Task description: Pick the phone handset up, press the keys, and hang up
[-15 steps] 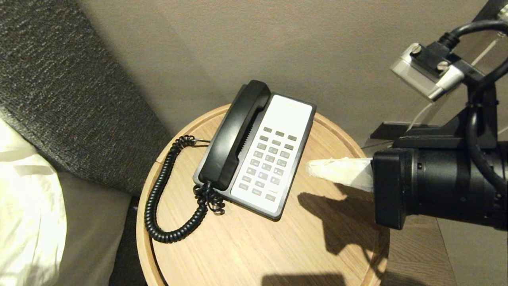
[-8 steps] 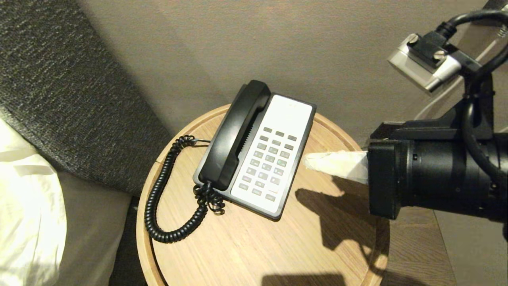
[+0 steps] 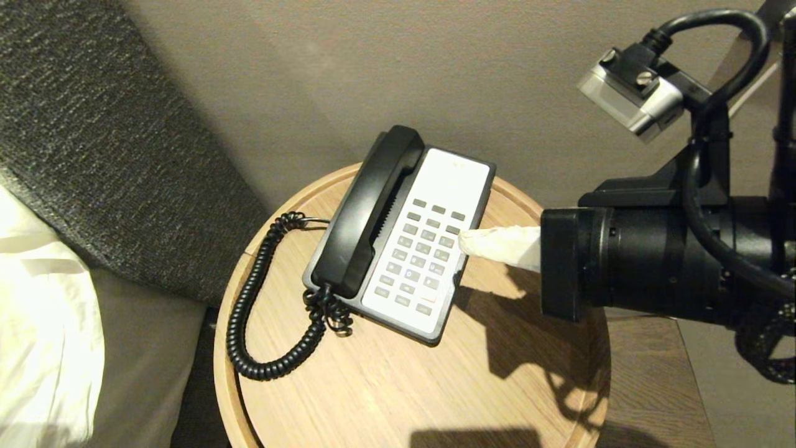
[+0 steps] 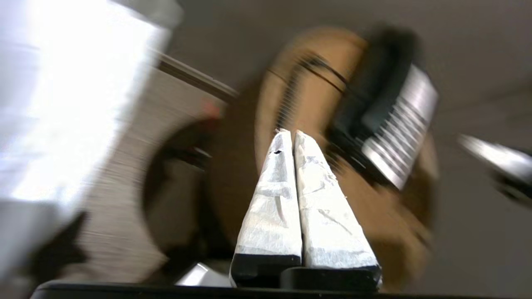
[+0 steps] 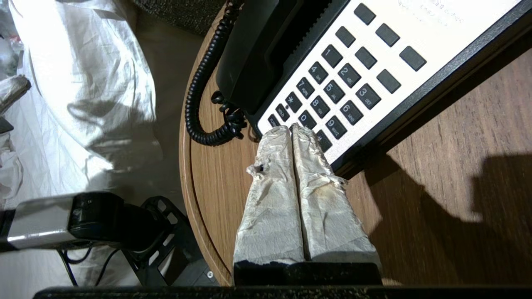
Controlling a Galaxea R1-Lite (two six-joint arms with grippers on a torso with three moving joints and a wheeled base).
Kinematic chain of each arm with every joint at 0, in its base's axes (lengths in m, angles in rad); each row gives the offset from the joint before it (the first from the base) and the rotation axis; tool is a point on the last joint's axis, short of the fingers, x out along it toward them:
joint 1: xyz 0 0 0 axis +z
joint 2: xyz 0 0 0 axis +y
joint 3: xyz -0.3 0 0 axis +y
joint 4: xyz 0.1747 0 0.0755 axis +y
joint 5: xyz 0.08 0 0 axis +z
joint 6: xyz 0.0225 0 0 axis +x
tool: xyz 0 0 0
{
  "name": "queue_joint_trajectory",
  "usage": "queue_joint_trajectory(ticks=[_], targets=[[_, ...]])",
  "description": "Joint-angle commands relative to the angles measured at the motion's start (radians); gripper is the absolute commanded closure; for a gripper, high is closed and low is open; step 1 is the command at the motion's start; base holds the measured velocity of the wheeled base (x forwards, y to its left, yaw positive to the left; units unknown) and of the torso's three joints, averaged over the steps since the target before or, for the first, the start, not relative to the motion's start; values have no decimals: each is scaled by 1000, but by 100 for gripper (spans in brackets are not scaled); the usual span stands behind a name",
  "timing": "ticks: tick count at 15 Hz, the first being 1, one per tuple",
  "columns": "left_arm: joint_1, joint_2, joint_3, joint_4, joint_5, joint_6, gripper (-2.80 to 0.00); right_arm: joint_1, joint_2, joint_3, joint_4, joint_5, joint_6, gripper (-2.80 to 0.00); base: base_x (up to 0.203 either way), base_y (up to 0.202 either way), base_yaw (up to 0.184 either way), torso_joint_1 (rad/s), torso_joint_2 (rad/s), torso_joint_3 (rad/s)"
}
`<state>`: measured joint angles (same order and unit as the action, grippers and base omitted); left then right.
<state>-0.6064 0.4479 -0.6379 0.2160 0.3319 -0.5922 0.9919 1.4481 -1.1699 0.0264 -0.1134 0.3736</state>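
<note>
At table right, right gripper [image 3: 465,241]: wrapped fingers pressed together, empty, tip over the keypad's right edge, arm reaching across from the right.
Left gripper [image 4: 291,135]: fingers closed flat against each other, holding nothing; outside the head view, picture blurred, table and phone ahead of it.
Keypad [image 3: 423,255]: grey keys in rows on the white face of the phone base [image 3: 457,180].
Phone handset [image 3: 368,211]: black, lying in its cradle along the left side of the base.
Coiled cord [image 3: 249,311]: black, looping from the handset's near end out over the left of the table.
Round table [image 3: 373,386]: light wood, raised rim, phone on its far half.
Bedding [image 3: 43,323]: white, far left.
</note>
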Motion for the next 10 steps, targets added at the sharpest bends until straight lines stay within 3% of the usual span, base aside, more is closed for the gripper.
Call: queue_joint_trajectory(ticks=[1,3,4,6,9,10], targets=[[236,-9,23,-3,12,17,0,1,0,-7,-2,-3,1,0,0,0,0,0,0,0],[413,-50,91,-4,11,34,0,1,-12,-6,-5,-20,1,0,0,0,0,0,0,0],[468,-102,149,-1,0,48,0,-1,-16,-6,-5,-20,4,0,0,0,0,0,0,0],[505,-162,269,-11,-12,109,0,-1,-32,-1,-5,-20,5,0,0,0,0,0,0,0],[526,-173,351,-87,25,194,0,-1,-39,4,-6,-23,7,0,0,0,0,0,0,0],[567,-192,368,-85,33,206,0,-1,-37,1,-6,-23,8,0,0,0,0,0,0,0]])
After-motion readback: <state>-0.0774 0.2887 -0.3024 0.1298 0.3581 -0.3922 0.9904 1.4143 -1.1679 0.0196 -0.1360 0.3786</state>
